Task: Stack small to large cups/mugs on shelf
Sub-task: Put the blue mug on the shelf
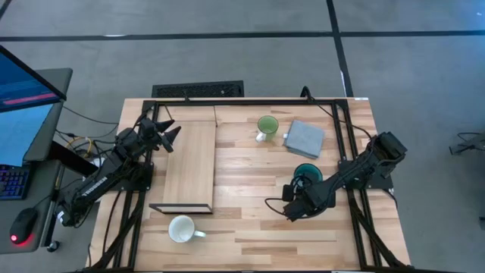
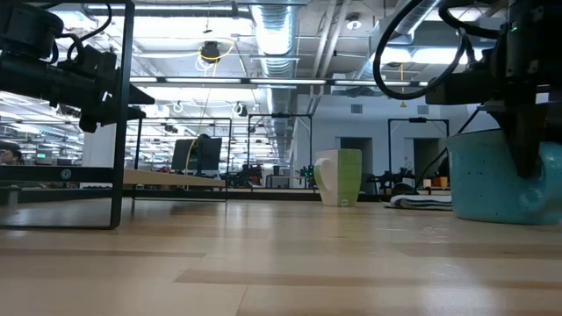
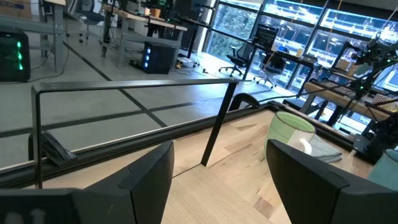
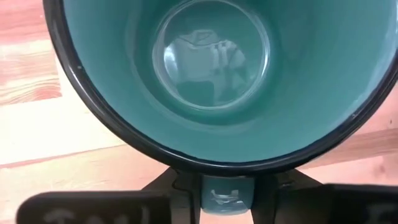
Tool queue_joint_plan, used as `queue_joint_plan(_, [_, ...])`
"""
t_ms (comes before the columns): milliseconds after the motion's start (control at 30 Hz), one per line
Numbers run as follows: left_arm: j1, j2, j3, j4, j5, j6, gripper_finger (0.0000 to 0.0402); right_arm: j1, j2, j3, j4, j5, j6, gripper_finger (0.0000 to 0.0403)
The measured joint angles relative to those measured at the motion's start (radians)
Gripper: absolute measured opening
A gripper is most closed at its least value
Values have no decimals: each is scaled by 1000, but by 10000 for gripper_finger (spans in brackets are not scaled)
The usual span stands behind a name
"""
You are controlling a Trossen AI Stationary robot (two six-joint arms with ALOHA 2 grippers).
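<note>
Mugs are all off the shelf (image 1: 189, 163), so by my judgement no stacking is done yet. Nearest the table's front edge, at about 7 o'clock, the white mug (image 1: 182, 228) stands just beyond the shelf's black-framed end. Toward 3 o'clock, the right gripper (image 1: 297, 199) has its jaws clamped on the handle of the teal mug (image 1: 307, 174), which appears to rest upright on the tabletop (image 1: 258, 227). Beyond it, near 1 o'clock, a grey pad (image 1: 305, 139) lies just beside the light green mug (image 1: 267, 126). At 10 o'clock the left gripper (image 1: 165, 133) hovers with jaws spread over the shelf's far end. Nothing blocks the teal mug's path to the board.
</note>
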Motion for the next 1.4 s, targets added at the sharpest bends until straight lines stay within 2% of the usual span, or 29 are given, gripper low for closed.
queue_joint_plan(200, [0,0,0,0,0,-9,248,-10,0,0,9,13,-148,102])
queue_joint_plan(500, [0,0,0,0,0,-11,248,-96,0,1,80,50,-424,100])
queue_joint_plan(867, [0,0,0,-3,-25,-11,248,-232,0,7,269,90,-905,100])
queue_joint_plan(1300, [0,0,0,-6,-32,-11,248,-386,4,192,277,101,-1386,99])
queue_joint_plan(1400, [0,0,0,-12,-60,-11,248,-420,4,245,275,98,-1493,99])
